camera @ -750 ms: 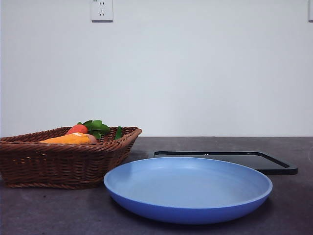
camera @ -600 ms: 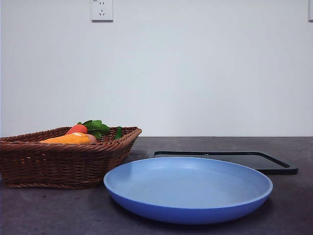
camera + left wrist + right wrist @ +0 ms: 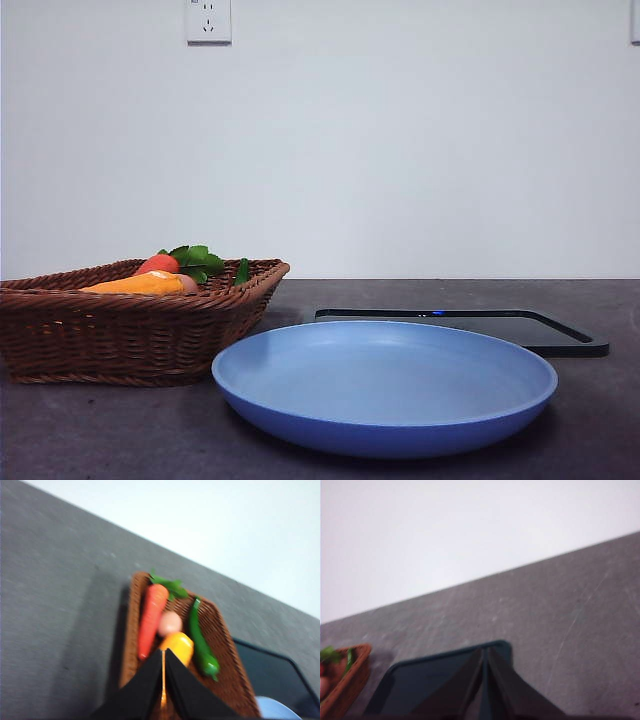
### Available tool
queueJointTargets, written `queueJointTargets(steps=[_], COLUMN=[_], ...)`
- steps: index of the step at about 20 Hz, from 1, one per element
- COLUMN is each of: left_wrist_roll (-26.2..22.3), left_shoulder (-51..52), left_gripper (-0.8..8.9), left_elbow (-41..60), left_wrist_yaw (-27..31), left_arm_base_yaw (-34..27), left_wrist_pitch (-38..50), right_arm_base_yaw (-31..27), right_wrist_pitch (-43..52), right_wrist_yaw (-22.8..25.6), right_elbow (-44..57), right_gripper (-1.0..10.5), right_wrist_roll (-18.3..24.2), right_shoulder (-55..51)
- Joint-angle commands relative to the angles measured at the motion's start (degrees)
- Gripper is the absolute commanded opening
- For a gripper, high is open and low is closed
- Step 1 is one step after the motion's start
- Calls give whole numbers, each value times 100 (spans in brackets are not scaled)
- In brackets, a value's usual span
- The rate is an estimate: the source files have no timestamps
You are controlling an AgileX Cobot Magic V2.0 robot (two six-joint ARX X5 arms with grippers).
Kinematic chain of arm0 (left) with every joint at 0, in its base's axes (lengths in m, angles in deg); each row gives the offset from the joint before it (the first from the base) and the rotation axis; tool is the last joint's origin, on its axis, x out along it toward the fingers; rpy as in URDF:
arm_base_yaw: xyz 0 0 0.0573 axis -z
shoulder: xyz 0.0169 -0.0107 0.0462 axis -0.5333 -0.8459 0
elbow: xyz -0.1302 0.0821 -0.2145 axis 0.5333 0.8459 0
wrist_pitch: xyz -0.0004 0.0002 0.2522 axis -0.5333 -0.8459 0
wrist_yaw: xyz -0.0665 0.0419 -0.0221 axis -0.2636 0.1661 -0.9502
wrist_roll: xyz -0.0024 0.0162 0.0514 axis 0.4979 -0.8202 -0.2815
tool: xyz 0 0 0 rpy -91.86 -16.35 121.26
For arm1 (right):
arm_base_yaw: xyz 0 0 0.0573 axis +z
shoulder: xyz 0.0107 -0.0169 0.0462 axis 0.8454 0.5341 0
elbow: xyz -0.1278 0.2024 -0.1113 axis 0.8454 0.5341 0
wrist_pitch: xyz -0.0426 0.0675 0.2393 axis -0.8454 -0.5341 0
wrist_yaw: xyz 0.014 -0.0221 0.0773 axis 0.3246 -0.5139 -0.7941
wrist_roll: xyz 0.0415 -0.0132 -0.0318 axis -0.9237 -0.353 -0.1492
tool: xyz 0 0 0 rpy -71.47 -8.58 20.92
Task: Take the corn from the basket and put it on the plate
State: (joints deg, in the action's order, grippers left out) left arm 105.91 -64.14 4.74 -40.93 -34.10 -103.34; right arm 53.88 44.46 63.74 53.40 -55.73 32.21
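Observation:
The orange-yellow corn (image 3: pixel 140 284) lies in the brown wicker basket (image 3: pixel 120 330) at the left of the table. In the left wrist view the corn (image 3: pixel 177 647) shows just past the tips of my left gripper (image 3: pixel 164 651), which is raised short of the basket (image 3: pixel 131 630), shut and empty. The light-blue plate (image 3: pixel 385 385) sits empty at the front centre, right of the basket. My right gripper (image 3: pixel 484 650) is shut with nothing in it, raised short of the black tray. Neither arm shows in the front view.
In the basket also lie a red-orange carrot (image 3: pixel 151 620) with green leaves, a small pinkish ball (image 3: pixel 170 623) and a green pepper (image 3: pixel 201 642). A flat black tray (image 3: pixel 520 328) lies behind the plate at the right. A white wall stands behind the table.

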Motion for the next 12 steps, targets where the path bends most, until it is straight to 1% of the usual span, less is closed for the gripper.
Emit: queueJointTargets(steps=[1, 4, 9, 11, 12], left_wrist_roll=[-293, -675, -1574, -1869, -1965], left_shoulder=[-396, -890, -1641, -1875, -1974], left_gripper=[7, 7, 7, 7, 7], left_elbow=[-479, -984, -1759, -2009, -2111], left_wrist_yaw=[-302, -675, -1268, -1416, -1458], left_arm_base_yaw=[-11, -9, -9, 9, 20], left_wrist_pitch=[-177, -627, -1523, -1869, -2013], right_arm_base_yaw=[0, 0, 0, 2, 7], right_wrist_pitch=[-254, -756, -1816, -2323, -2549], right_wrist_yaw=[-326, -826, -1646, -1856, -1886], right_elbow=[-426, -935, -1829, -2177, -2321], right_gripper=[1, 1, 1, 1, 1], right_wrist_roll=[205, 492, 1141, 1486, 1633], right_shoulder=[382, 901, 1810, 2151, 2282])
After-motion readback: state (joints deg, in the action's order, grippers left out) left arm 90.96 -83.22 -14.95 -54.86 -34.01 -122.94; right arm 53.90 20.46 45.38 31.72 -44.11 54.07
